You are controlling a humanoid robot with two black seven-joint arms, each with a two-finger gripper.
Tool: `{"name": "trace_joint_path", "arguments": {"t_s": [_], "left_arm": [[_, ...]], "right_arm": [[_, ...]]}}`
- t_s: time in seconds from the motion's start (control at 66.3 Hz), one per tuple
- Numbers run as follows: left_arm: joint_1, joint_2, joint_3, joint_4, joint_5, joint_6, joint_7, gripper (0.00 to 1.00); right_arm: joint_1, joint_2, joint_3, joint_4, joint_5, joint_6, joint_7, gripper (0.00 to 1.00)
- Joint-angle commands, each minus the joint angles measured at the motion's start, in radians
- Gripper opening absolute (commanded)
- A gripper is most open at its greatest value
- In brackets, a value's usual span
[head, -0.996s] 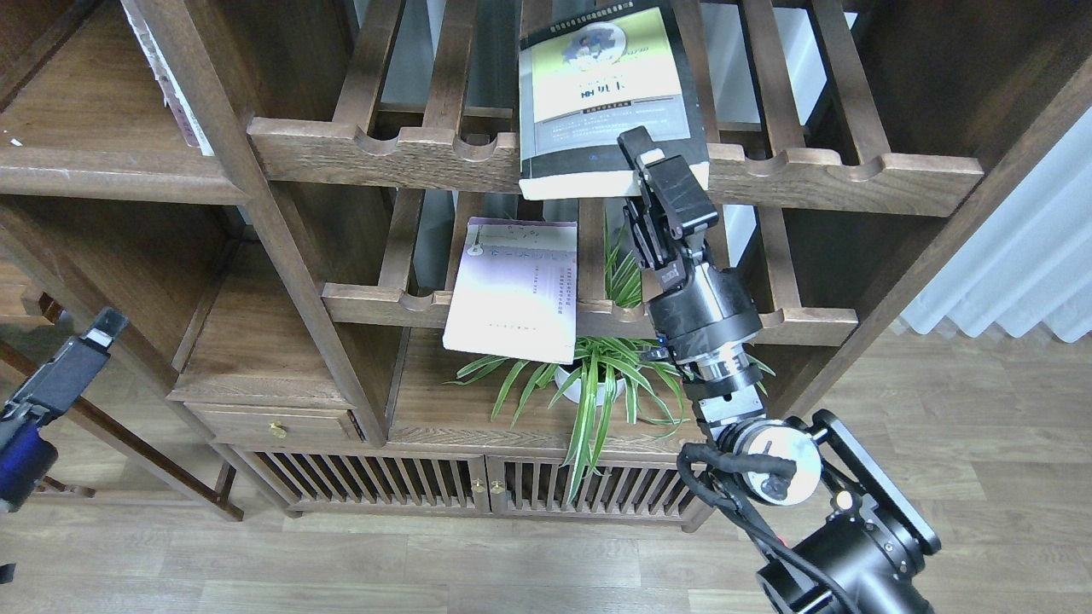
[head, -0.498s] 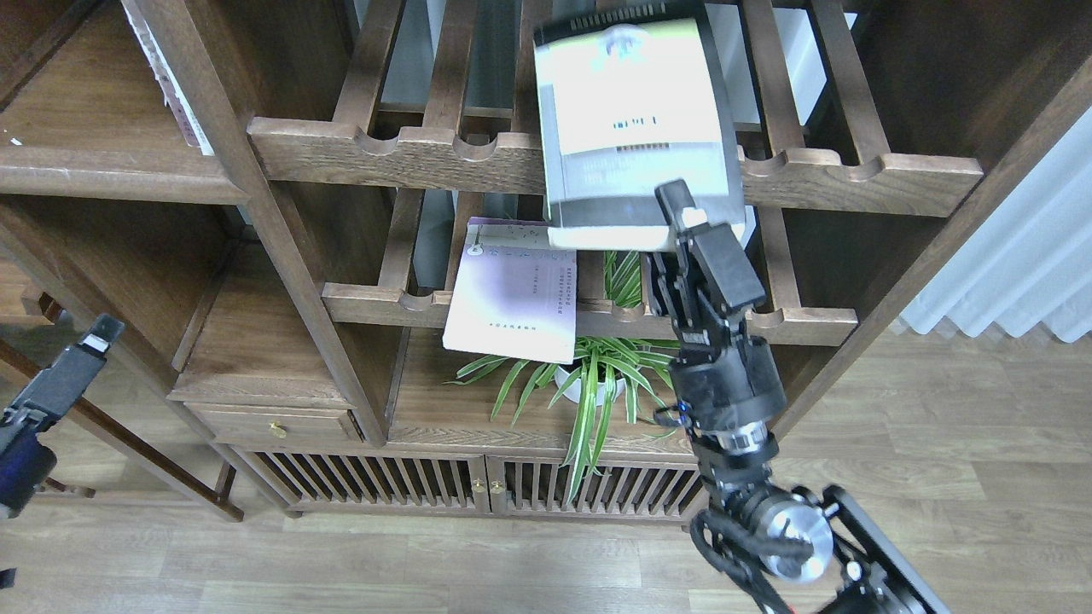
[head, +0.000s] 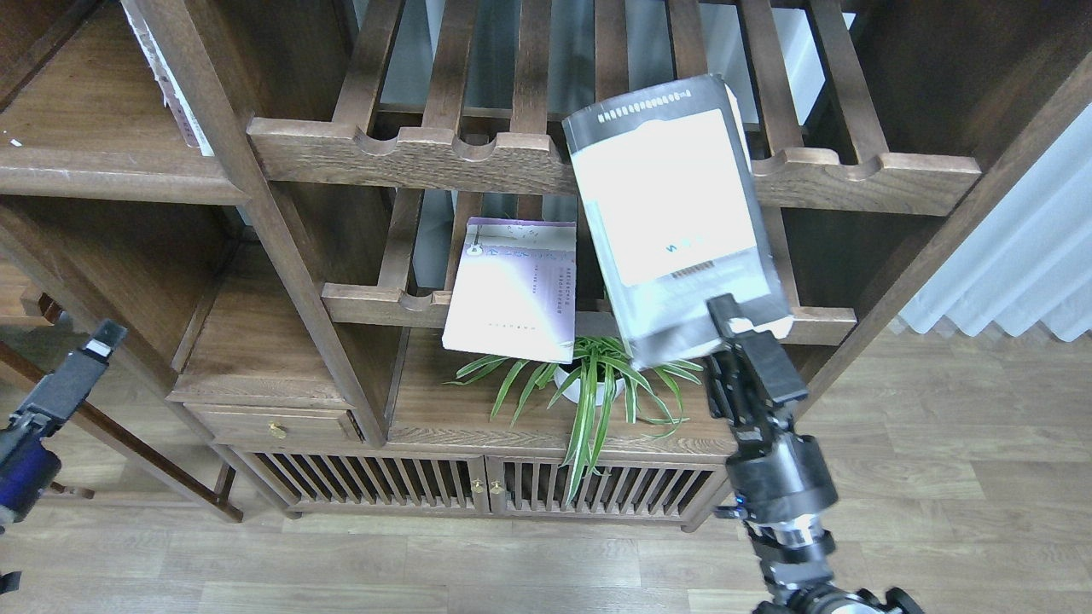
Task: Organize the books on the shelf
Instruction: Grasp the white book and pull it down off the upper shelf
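A large walnut-coloured bookcase (head: 281,256) filled most of the view, standing on a pale wood-plank floor (head: 938,477), with a white curtain (head: 1024,256) at the right edge. Two slatted racks with scalloped front rails crossed its middle, the upper rack (head: 409,158) above the lower rack (head: 375,303).

The right gripper (head: 732,328) rose from the lower right, its fingers clamped on the bottom corner of the black-grey book (head: 674,213). That book was held clear in front of both racks, tilted slightly, its pale front panel washed out by glare and its top edge reaching the upper rail.

The lavender-white book (head: 514,286) lay flat on the lower rack, its front edge jutting past the rail, just left of the held book. Below it a spider plant (head: 597,384) in a white pot stood on a flat board above a cabinet with slatted doors (head: 478,486).

At the upper left, the flat dark-brown shelf (head: 77,162) carried a thin volume (head: 175,85) leaning against the upright, seen only edge-on.

The left gripper (head: 98,337) hovered at the far left, well apart from the bookcase; whether its fingers were spread or closed could not be told.
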Motion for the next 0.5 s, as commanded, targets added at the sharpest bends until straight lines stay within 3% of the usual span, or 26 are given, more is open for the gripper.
{"name": "trace_joint_path", "arguments": {"t_s": [0.0, 0.483], "left_arm": [[-0.001, 0.001, 0.003, 0.0, 0.0, 0.0, 0.0, 1.0], [-0.012, -0.001, 0.023, 0.0, 0.0, 0.0, 0.0, 1.0]], "right_arm": [[-0.026, -0.023, 0.024, -0.003, 0.051, 0.0, 0.0, 0.04], [-0.131, -0.146, 0.043, -0.04, 0.16, 0.0, 0.002, 0.04]]}}
